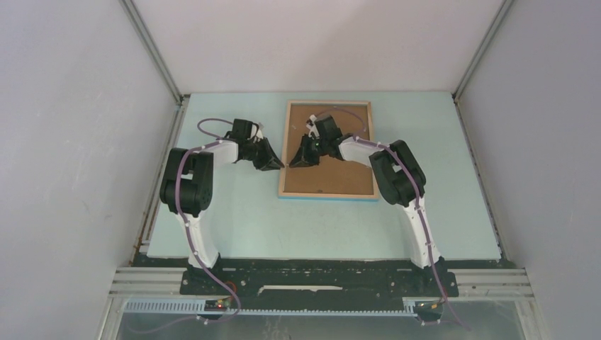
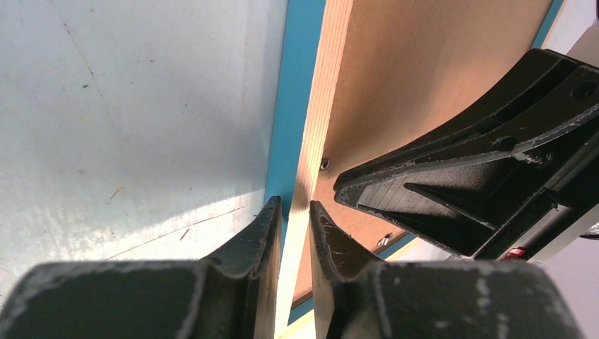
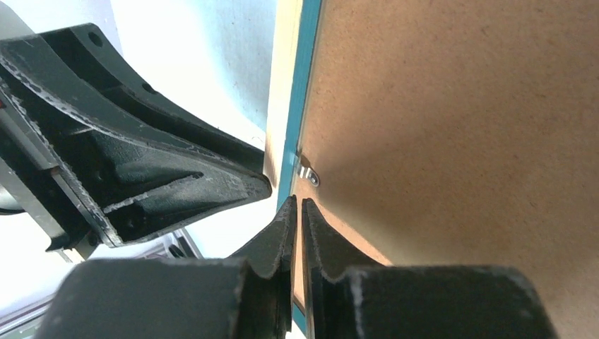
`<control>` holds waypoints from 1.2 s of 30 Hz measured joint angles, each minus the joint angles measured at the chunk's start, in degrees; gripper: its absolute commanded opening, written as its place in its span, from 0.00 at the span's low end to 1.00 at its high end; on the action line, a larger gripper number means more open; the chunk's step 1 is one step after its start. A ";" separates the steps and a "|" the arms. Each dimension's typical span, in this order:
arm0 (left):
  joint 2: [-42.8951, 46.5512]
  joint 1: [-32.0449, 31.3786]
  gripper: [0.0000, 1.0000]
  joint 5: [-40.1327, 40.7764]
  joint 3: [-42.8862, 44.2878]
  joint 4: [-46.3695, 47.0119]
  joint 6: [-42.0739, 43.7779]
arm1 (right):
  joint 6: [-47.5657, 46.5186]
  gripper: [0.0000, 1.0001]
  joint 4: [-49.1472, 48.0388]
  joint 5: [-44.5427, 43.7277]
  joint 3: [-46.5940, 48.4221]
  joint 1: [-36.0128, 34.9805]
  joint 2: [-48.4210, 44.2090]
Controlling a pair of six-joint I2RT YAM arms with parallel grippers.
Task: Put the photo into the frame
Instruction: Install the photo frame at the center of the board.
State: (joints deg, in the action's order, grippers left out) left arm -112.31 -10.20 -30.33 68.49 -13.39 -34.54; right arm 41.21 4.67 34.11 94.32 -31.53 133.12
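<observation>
**Overhead view.** The frame (image 1: 326, 193) lies face down in the upper centre of the surface (image 1: 234, 219). Its pale wooden back is uppermost and a turquoise edge shows along its lower side. A brown backing board (image 1: 340, 170) fills the opening. The photo shows in no view, and whether it lies beneath the board cannot be told.

**Left wrist view.** The left gripper (image 2: 295, 210) is clamped on the frame's left rail, with one finger on the turquoise outer edge and the other on the inner side by the board.

**Right wrist view.** The right gripper (image 3: 297, 205) has its fingers drawn together to a thin slit, and nothing is seen between them. Its tip sits just below a small metal tab (image 3: 309, 174), fixed where the board meets the rail.

**Step in hand.** The right gripper is probably about to open and move away from this tab while the left gripper lets go of the frame. To do this well, the right tip should come clear of the tab without pressing downward, so that neither board nor tab is bent. The left fingers should open clear of the rail before drawing away, or the frame may slide or lift. The two grippers stand very near each other, so the right one should move away from the left one.
</observation>
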 measured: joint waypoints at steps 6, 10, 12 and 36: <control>0.00 0.00 0.26 -0.11 0.00 0.52 -0.13 | -0.96 0.29 1.11 -0.07 -0.42 2.47 -1.36; 0.00 0.00 0.27 -0.17 0.00 0.85 -0.44 | -1.01 0.33 2.82 -0.15 3.04 6.32 -1.09; 0.00 0.02 0.27 -0.26 0.00 0.90 -0.48 | -0.81 0.38 3.28 0.02 7.19 8.07 0.24; 0.15 0.00 0.43 0.59 -0.02 0.15 0.13 | -8.85 0.44 21.84 -3.98 13.88 8.79 2.01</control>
State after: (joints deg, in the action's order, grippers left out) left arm -112.16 -10.20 -29.74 68.47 -13.23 -34.41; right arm 32.36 26.50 30.13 108.20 -22.74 135.13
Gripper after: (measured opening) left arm 0.394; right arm 0.419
